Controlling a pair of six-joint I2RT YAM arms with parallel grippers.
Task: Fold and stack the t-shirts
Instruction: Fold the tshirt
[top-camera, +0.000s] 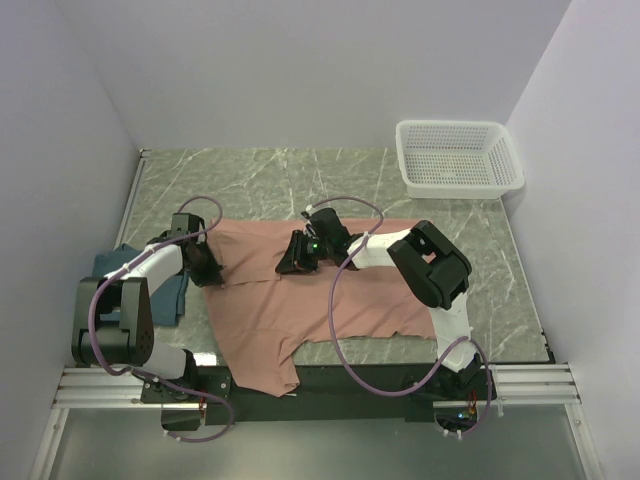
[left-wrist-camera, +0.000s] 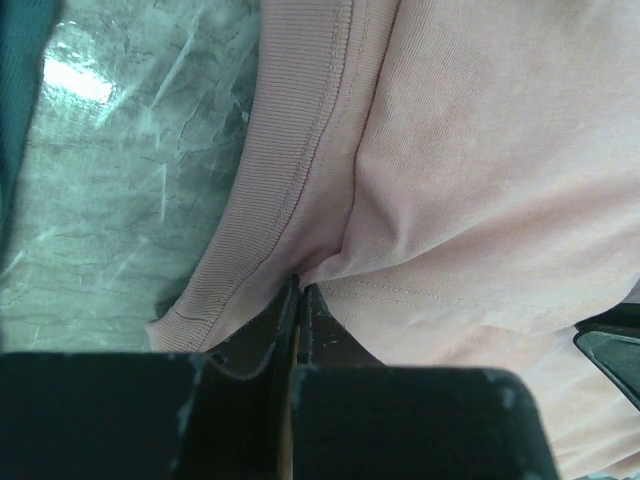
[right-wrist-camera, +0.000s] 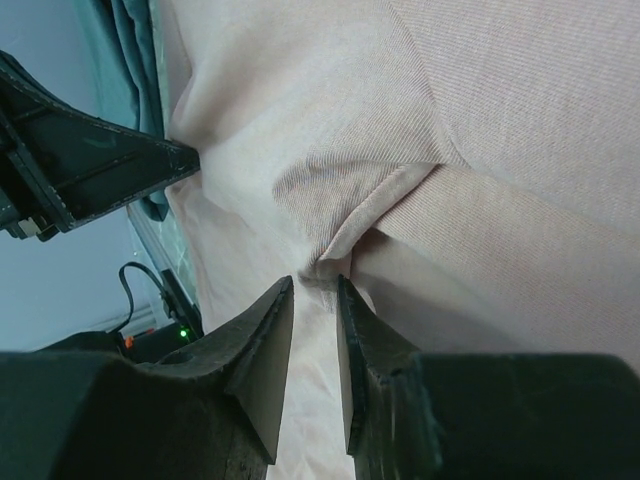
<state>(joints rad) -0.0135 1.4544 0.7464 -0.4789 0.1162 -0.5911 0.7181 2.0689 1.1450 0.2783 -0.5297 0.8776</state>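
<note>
Wrist cameras show my left claw (left-wrist-camera: 298, 287) pinching pink t-shirt (top-camera: 290, 300) hem, right claw (right-wrist-camera: 315, 285) slightly parted at a fold, one teal t-shirt (top-camera: 108, 264) besides, one basket (top-camera: 450, 124) seen only overhead.

Three cams here. The top one sits high up behind the arm bases, tilted down and forward. It's far enough back to get the whole table (top-camera: 330, 175), with the bases at 6 o'clock and the white basket (top-camera: 462, 189) at 1 o'clock.

The left wrist cam rides right over the left jaws, which poke in from 6 o'clock. It's super close to the pink t-shirt (left-wrist-camera: 480, 180), with table marble at 9 o'clock.

The right wrist cam is just as tight, right jaws at 6 o'clock. It looks across toward the left arm (right-wrist-camera: 85, 165) at 9 o'clock and the teal t-shirt (right-wrist-camera: 135, 60) at 11 o'clock.

All three share the pink t-shirt, and the top view covers both wrist patches.
</note>
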